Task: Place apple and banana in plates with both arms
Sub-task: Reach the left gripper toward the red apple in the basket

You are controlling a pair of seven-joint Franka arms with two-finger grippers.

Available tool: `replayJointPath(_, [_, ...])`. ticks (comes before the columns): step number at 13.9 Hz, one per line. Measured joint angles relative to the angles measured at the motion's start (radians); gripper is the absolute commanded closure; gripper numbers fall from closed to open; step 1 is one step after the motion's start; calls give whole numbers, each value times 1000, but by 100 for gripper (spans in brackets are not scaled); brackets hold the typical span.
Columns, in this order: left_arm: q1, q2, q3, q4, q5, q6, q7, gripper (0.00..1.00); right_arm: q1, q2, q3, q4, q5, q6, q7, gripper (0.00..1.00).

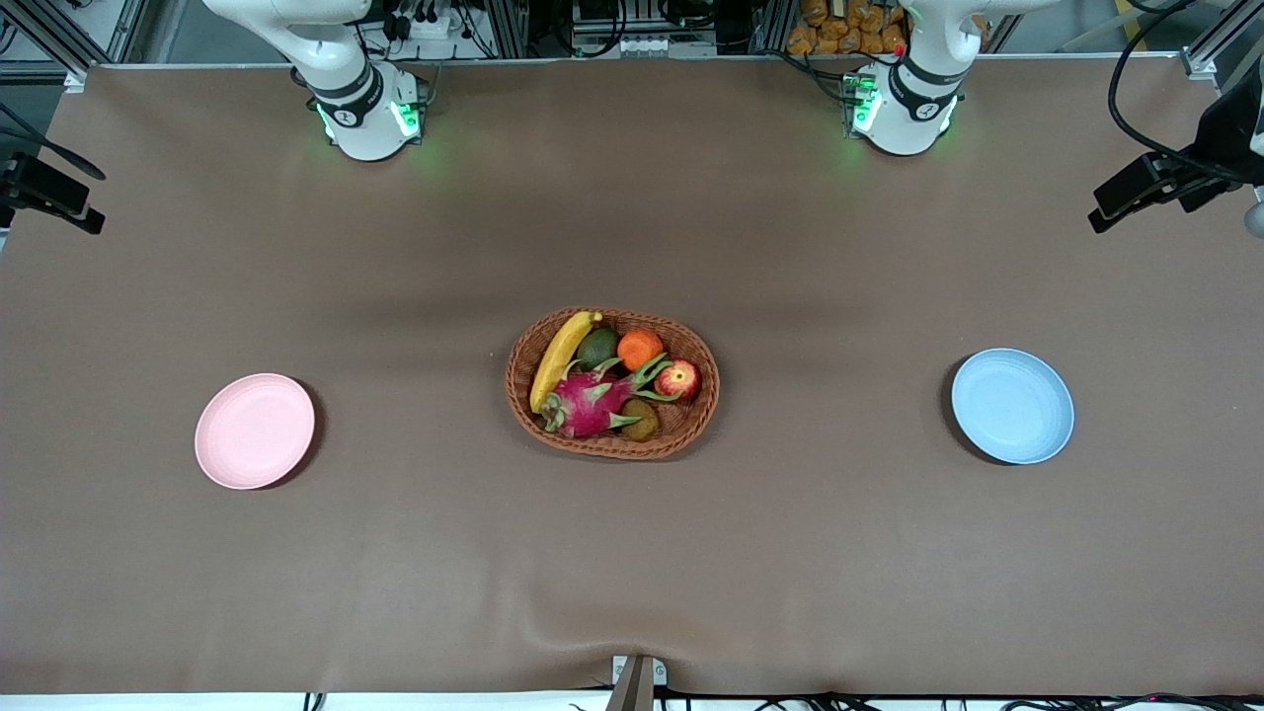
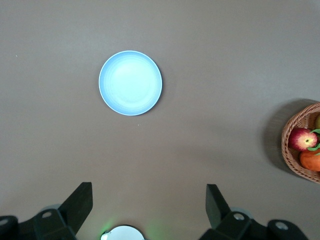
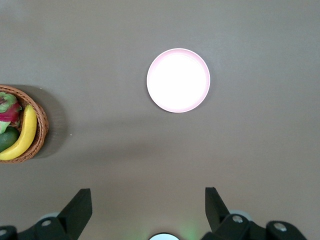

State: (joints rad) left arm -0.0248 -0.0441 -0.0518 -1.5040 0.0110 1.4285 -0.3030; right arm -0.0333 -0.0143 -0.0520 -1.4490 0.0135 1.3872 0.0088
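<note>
Midway along the tabletop (image 1: 632, 553), a wicker basket (image 1: 612, 382) holds the banana (image 1: 560, 357), apple (image 1: 678, 378), orange (image 1: 640, 349) and dragon fruit (image 1: 590, 401). Both plates — pink plate (image 1: 255, 431), blue plate (image 1: 1012, 405) — lie bare. Left gripper (image 2: 149, 209) and right gripper (image 3: 148, 209) wait high above, jaws spread.

Likely lab, aluminium framing (image 1: 59, 39), cables (image 1: 1136, 89)

Both arms wait raised above the worktop — left pincer (image 2: 149, 210) and right pincer (image 3: 148, 210) spread wide, holding nothing.
</note>
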Motion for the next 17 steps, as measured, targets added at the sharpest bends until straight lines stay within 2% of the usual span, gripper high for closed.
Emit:
replayJointPath(13, [-15,45,0,20,-21,-44,-3,0,0,0,0,0,0,0,0,0])
replayJointPath(15, [-31,72,-1,15,-58,-37,-74,0,0,0,0,0,0,0,0,0])
replayJointPath(17, [-81,120,-2,8,-63,-26,-269,0,0,0,0,0,0,0,0,0])
